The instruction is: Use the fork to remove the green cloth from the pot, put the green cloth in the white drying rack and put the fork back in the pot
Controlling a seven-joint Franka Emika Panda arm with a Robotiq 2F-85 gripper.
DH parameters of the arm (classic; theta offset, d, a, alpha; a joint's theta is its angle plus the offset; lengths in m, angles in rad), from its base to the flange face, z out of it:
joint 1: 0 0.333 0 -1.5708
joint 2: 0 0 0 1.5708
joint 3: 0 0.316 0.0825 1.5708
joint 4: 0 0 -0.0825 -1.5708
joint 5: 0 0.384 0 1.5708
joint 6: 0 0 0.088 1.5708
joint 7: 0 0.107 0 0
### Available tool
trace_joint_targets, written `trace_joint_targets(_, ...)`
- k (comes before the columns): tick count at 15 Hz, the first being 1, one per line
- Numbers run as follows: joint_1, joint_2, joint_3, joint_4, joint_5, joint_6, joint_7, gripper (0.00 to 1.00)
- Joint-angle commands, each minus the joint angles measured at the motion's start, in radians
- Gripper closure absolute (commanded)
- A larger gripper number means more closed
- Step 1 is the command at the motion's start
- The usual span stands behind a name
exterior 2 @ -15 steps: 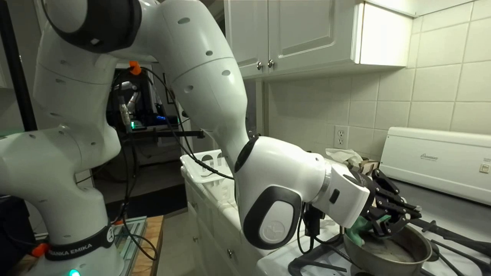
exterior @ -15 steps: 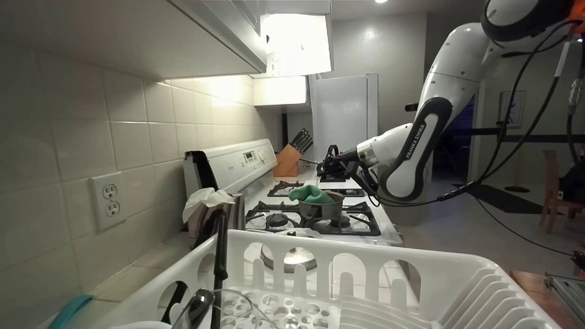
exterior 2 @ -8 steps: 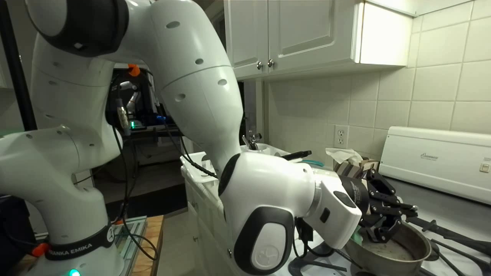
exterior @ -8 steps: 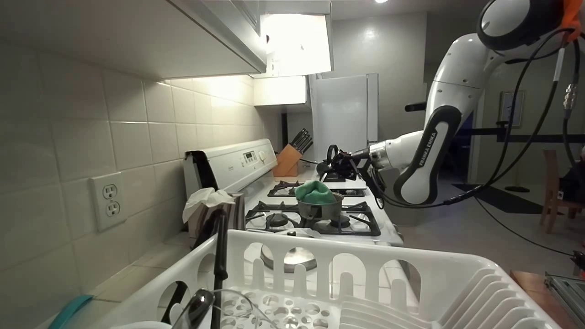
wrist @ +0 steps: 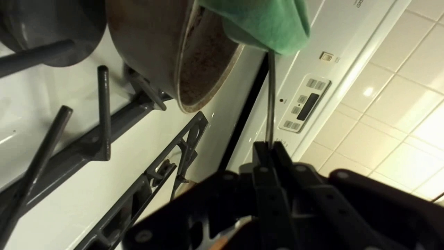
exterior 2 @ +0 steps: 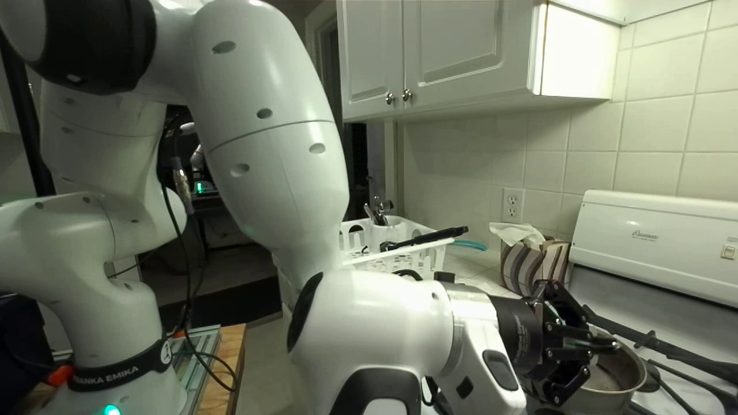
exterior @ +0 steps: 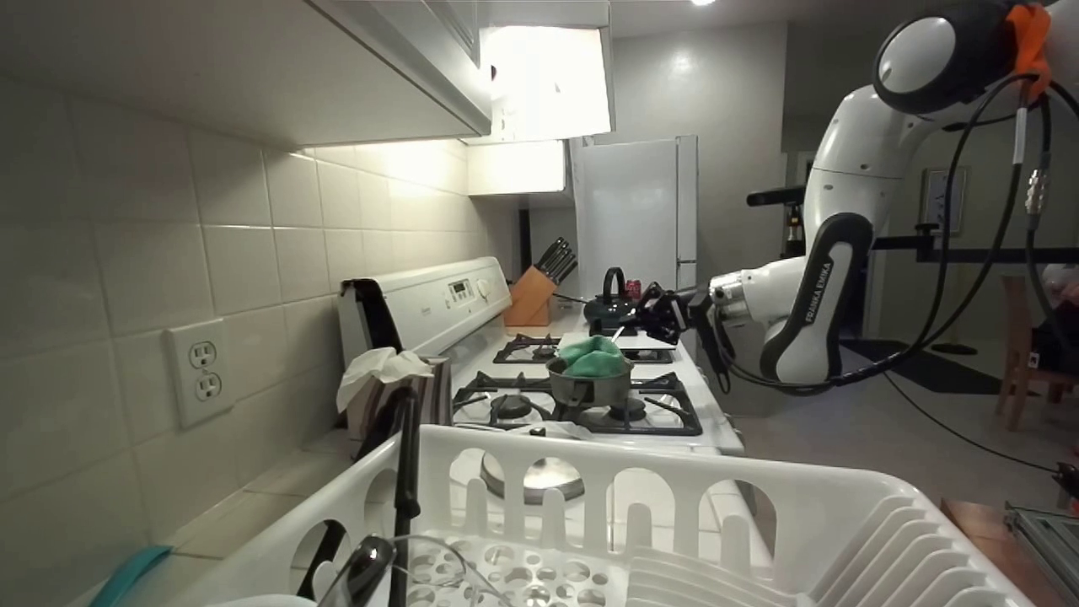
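Observation:
My gripper [wrist: 270, 147] is shut on the thin metal handle of the fork [wrist: 271, 100]. The far end of the fork goes into the bunched green cloth [wrist: 274, 24], which hides the tines. The cloth sits at the mouth of the grey pot [wrist: 149, 45] and covers part of it. In an exterior view the cloth [exterior: 593, 358] bulges above the rim of the pot [exterior: 590, 389], with the gripper [exterior: 632, 323] behind and to the right. I cannot tell whether the cloth still rests on the pot. The white drying rack [exterior: 809, 514] stands in the foreground.
Black stove grates [exterior: 514, 384] surround the pot. A dark kettle [exterior: 611, 312] and a knife block [exterior: 529, 297] stand farther back. A tissue box [exterior 2: 533, 265] is between stove and rack. Black-handled items [exterior: 407, 455] are in the rack. A cabinet [exterior: 396, 67] hangs above.
In an exterior view my gripper has moved right and slightly down with the fork. The cloth has shifted right, from the pot's left rim to over its middle.

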Motion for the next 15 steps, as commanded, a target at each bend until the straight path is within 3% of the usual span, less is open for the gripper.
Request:
trace_joint_targets(1,-0.043,-0.008,-0.029,0.017,-0.128,0.007,0.156,0.99)
trace_joint_targets(6,-0.072,-0.030,-0.070,0.115,-0.304,-0.070,0.373,0.99)
trace_joint_targets(11,-0.051,-0.044,-0.098,0.269,-0.476,-0.150,0.595,0.99)
trace_joint_targets(15,-0.050,-0.073,-0.083,0.370,-0.628,-0.226,0.731,0.99)
